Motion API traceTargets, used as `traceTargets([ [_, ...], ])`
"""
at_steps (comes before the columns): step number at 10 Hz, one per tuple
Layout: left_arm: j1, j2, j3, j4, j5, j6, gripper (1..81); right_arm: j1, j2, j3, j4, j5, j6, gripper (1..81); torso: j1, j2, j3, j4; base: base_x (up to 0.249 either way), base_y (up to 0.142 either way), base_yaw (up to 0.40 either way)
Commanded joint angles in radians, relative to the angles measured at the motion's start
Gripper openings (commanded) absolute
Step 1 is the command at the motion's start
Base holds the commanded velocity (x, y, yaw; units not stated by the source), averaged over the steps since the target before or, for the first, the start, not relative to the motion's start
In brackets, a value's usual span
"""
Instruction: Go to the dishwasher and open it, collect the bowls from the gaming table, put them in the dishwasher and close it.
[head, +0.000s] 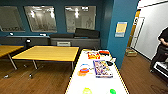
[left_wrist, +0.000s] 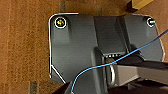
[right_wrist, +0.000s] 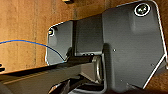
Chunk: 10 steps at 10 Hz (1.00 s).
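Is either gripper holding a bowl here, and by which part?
Cannot be told; both bowls, yellow-green and green, sit on the gaming table.

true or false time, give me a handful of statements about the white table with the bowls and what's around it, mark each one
1. Two bowls sit at the near end of the gaming table: a yellow-green bowl and a bright green bowl. True.
2. The bright green bowl is stacked inside the yellow-green one. False: they sit apart, side by side.
3. A board-game box lies flat on the gaming table, farther from the camera than the bowls. True.
4. The wooden-topped table stands to the right of the gaming table. False: it is to its left.
5. A person stands at the right edge of the head view. True.
6. The floor is grey carpet. False: it looks like brown wood.
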Motion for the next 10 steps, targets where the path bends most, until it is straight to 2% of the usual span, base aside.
traceTargets([
  [1,-0.039,-0.178,0.29,0.0,0.046,0.0,81.1,0.026,-0.367,0.445,0.043,0.009,0.009,81.1,0.0,0.0,0.0,0.0,0.0,0.0,0.0],
  [2,-0.042,-0.214,0.348,0.0,0.046,0.0,81.1,0.032,-0.44,0.526,0.061,0.029,0.009,81.1,0.0,0.0,0.0,0.0,0.0,0.0,0.0],
  [3,-0.043,-0.22,0.357,-0.002,0.046,-0.002,81.1,0.034,-0.531,0.62,0.064,0.058,0.009,81.1,0.0,0.0,0.0,0.0,0.0,0.0,0.0],
  [5,-0.043,-0.21,0.353,-0.002,0.046,0.0,81.1,0.051,-0.684,0.771,0.066,0.125,0.009,81.1,0.0,0.0,-0.095,0.0,0.0,0.0,0.0],
  [7,-0.043,-0.205,0.353,0.001,0.046,0.001,81.1,0.097,-0.835,0.923,0.064,0.135,0.037,81.1,0.0,0.0,-0.13,0.0,0.0,0.0,0.0],
  [10,-0.043,-0.196,0.344,0.006,0.046,0.001,81.1,0.198,-1.023,1.076,0.061,0.135,0.104,81.1,0.0,0.0,-0.231,0.0,0.0,0.0,0.0],
])
